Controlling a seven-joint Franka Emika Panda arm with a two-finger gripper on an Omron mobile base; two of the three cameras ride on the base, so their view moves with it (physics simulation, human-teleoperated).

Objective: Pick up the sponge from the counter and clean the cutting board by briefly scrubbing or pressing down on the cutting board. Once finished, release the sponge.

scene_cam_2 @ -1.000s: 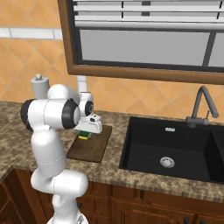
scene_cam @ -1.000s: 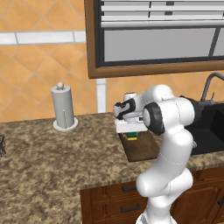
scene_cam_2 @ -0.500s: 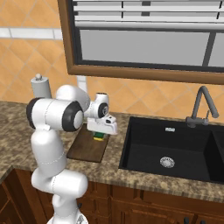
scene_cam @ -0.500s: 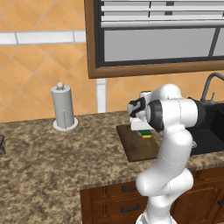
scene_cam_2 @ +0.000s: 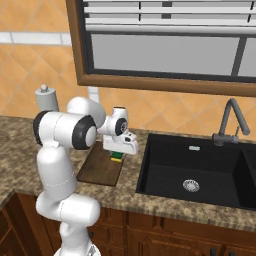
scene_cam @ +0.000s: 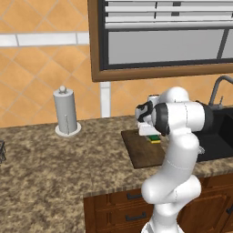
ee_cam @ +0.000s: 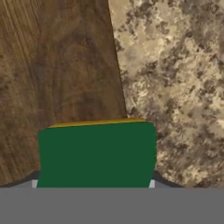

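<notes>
My gripper (scene_cam: 152,134) (scene_cam_2: 120,152) is shut on the sponge (scene_cam: 156,139) (scene_cam_2: 117,157), a small block with a green top over a yellow body. In the hand view the sponge (ee_cam: 97,155) sits between my fingertips (ee_cam: 162,182), low over the dark-brown cutting board (ee_cam: 57,65). It hangs at the board's edge beside the speckled counter (ee_cam: 175,78). The cutting board (scene_cam: 143,154) (scene_cam_2: 99,171) lies flat on the counter (scene_cam: 54,173), left of the sink. I cannot tell whether the sponge touches the board.
A black sink basin (scene_cam_2: 200,172) with a grey faucet (scene_cam_2: 231,122) lies just right of the board. A paper towel holder (scene_cam: 66,116) (scene_cam_2: 45,98) stands at the back left by the tiled wall. A window runs above the counter.
My gripper has carried the sponge to the right across the board toward its sink-side edge. Most of that travel came in the first half second. The grip stays shut.
</notes>
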